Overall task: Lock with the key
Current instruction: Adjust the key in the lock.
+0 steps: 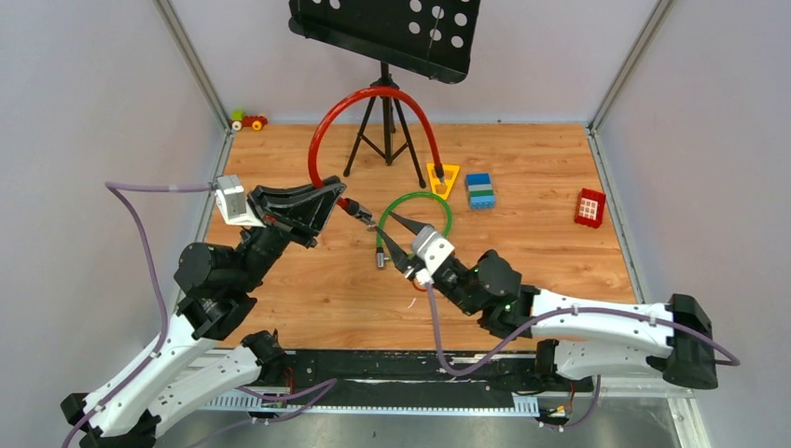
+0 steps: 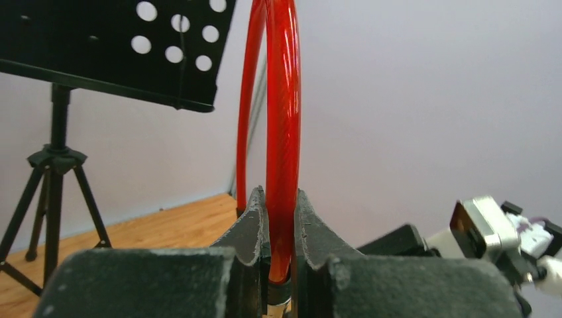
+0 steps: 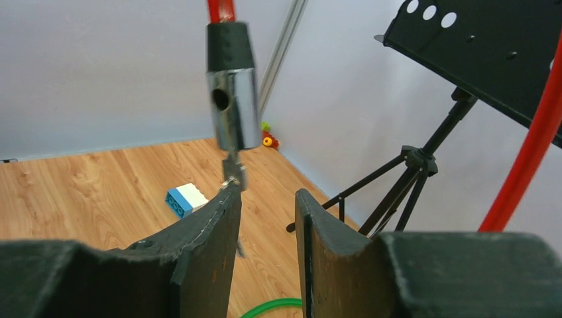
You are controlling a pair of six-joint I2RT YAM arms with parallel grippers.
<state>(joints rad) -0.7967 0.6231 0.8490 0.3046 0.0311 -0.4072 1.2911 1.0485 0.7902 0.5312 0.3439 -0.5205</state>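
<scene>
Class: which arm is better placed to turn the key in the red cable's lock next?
Probably right. The right gripper has open jaws beside the key hanging from the lock; the left gripper is shut on the red cable.

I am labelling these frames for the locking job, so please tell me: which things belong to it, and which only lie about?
For the job: key, red cable with its lock head, left gripper (shut on the cable), right gripper (open, at the key).

Lying about: green cable, music stand, blue and white block, red block, yellow triangle, toy car.
</scene>
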